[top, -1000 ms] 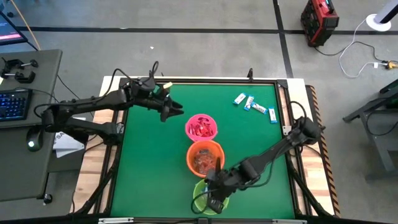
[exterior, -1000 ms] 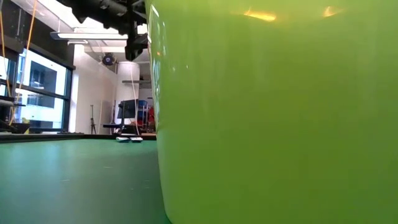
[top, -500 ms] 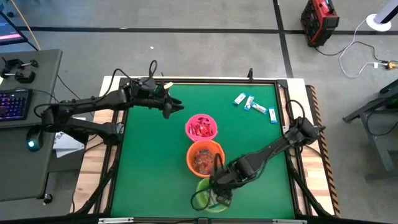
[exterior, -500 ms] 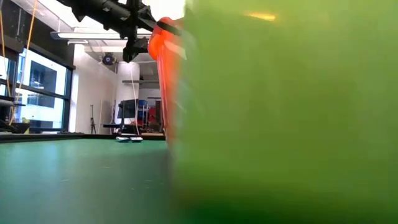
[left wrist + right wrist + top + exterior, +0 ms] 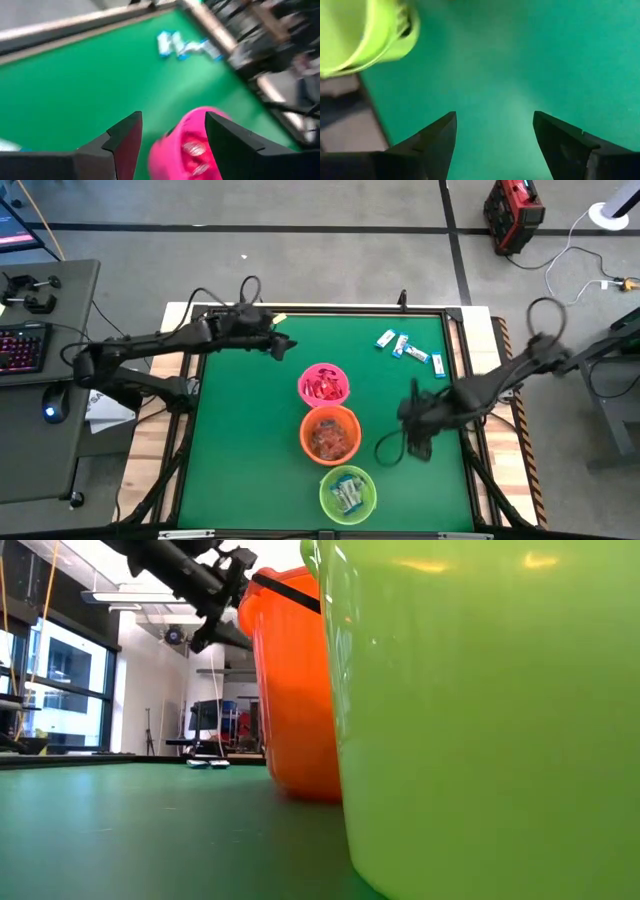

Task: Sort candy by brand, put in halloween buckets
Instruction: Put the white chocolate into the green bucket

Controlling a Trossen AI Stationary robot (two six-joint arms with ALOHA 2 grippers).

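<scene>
We saw a green table mat (image 5: pixel 240 440) on a wood-edged frame. A desk (image 5: pixel 40 380) off the left side carried a lit keyboard (image 5: pixel 22 348) and a mouse (image 5: pixel 50 413). A red box (image 5: pixel 513 213) and a white cable (image 5: pixel 575 265) lay on the grey floor.

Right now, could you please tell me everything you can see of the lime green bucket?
The lime green bucket is a small round pail of glossy plastic, standing upright near the table's front edge, just in front of the orange bucket. Blue-and-white wrapped candies lie inside it. No gripper touches it.
</scene>
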